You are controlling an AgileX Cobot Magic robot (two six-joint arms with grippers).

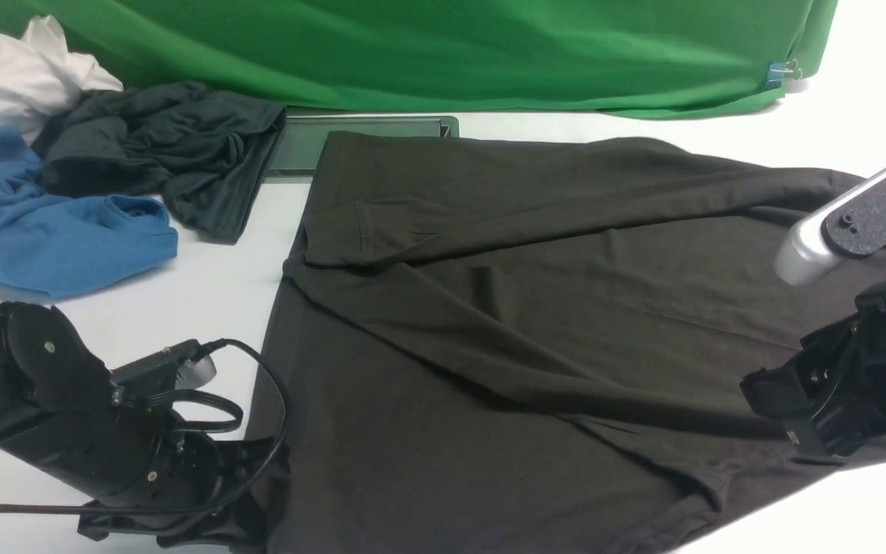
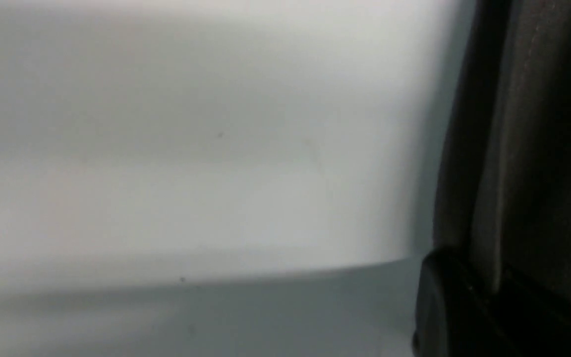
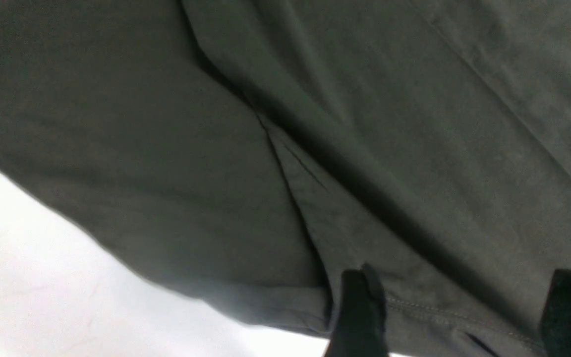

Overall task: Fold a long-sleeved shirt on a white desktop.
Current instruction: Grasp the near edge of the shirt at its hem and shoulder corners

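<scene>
The long-sleeved shirt (image 1: pixel 504 308) lies spread across the white desktop (image 1: pixel 212 292) between the robot's two pincers, both sleeves folded over its body. The left pincer (image 1: pixel 251 492) sits low at the garment's near-left edge, its jaws closed on a pinch of the dark fabric. In the left wrist view that fabric (image 2: pixel 528 148) runs right alongside one black finger (image 2: pixel 454 307), with bare desktop (image 2: pixel 191 148) beside it. The right pincer (image 1: pixel 781 423) hovers over the shirt's opposite side with its jaws wide, holding nothing. In its wrist view the two fingers (image 3: pixel 360 312) stand apart on either side of a stitched hem (image 3: pixel 444 312), the tabletop's white just beyond that edge. Past the left pincer, well clear of it, a blue shirt (image 1: pixel 58 231), a dark grey garment (image 1: pixel 174 154) and a white cloth (image 1: pixel 4 77) are heaped before a green backdrop (image 1: pixel 451 46).
</scene>
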